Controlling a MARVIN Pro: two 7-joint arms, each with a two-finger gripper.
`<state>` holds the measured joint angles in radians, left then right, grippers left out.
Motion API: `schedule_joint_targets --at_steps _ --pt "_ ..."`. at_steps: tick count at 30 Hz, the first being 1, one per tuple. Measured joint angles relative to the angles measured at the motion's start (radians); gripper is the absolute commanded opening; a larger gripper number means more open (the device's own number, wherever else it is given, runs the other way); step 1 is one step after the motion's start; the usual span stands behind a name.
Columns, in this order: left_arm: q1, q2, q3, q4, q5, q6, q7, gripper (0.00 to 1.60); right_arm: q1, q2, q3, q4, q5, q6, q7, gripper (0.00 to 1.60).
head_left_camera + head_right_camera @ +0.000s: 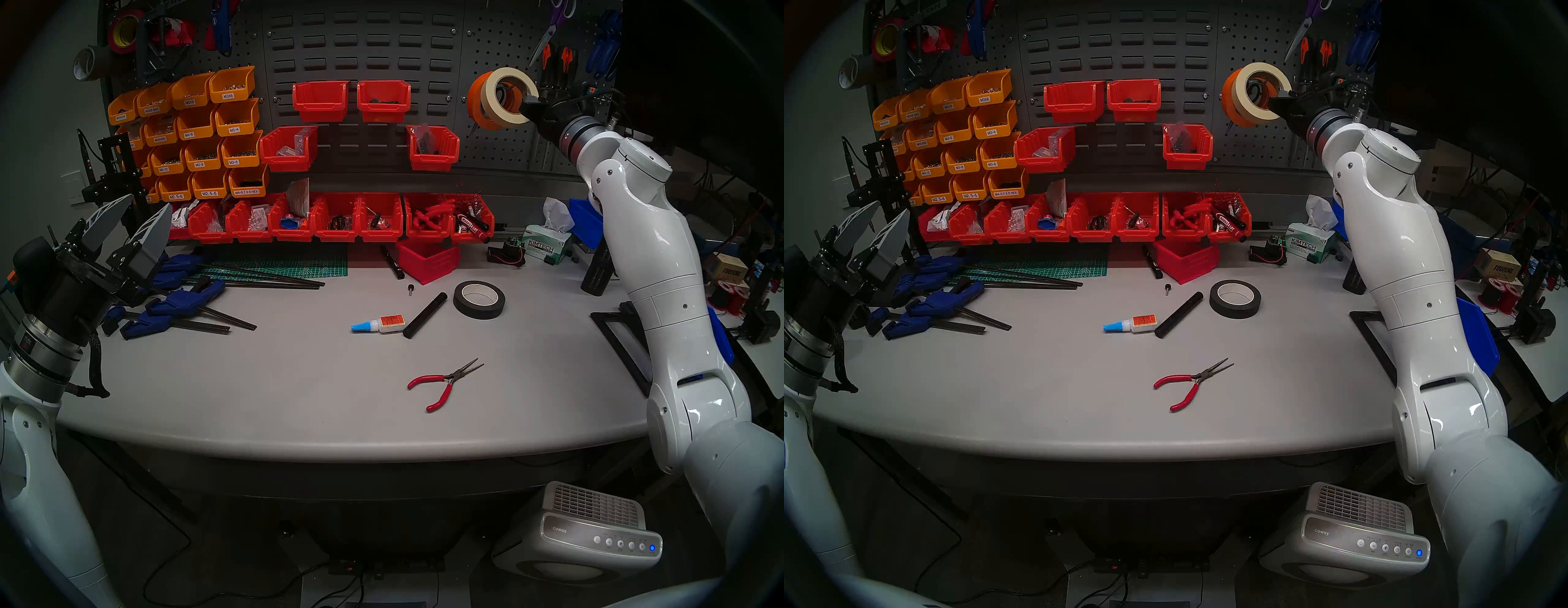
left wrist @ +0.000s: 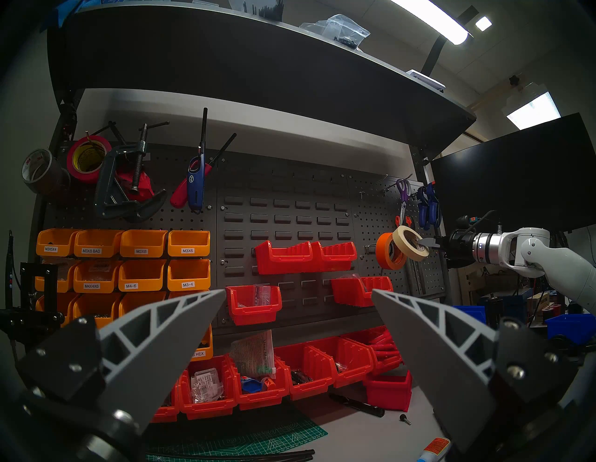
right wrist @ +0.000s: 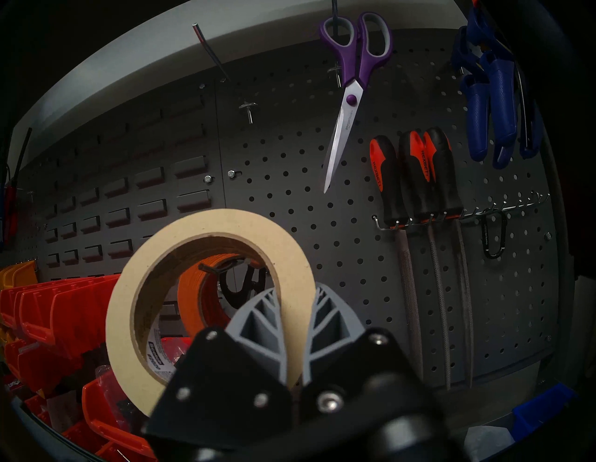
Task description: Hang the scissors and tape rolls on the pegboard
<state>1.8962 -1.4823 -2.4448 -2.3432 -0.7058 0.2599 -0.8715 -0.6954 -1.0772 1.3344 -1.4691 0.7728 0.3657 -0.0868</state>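
Only the right wrist view shows the black hook tip (image 3: 206, 267) inside the upright cream masking-tape roll (image 3: 206, 225), its hole facing the dark grey perforated pegboard (image 3: 354, 245), rim clenched in the right gripper (image 3: 295, 322) jaws, lower centre.

- red-handled needle-nose pliers (image 1: 443, 382) lying near the front of the grey tabletop (image 1: 275, 390), handles spread
- black tape roll (image 1: 479, 299) flat on the tabletop, black tube (image 1: 424, 315) just left of it, little glue bottle (image 1: 377, 325) with a blue cap touching the tube's near end
- pile of blue clamps (image 1: 178, 301) on the left
- purple scissors (image 3: 353, 80) hang up top, orange-black files (image 3: 416, 180) racked beside them
- Kimtech tissue box (image 1: 547, 246) at the back right
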Motion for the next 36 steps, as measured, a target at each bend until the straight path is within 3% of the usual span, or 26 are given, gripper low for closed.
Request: schedule_joint_targets --at_steps 20,36 --pt "0.0 0.0 0.0 0.0 0.0 0.0 0.0 1.6 0.044 -0.031 -0.019 0.057 -0.046 0.001 -0.026 0.0" --pt "0.0 0.0 0.0 0.0 0.0 0.0 0.0 1.6 0.11 -0.059 -0.072 0.159 -0.087 -0.001 -0.028 0.0"
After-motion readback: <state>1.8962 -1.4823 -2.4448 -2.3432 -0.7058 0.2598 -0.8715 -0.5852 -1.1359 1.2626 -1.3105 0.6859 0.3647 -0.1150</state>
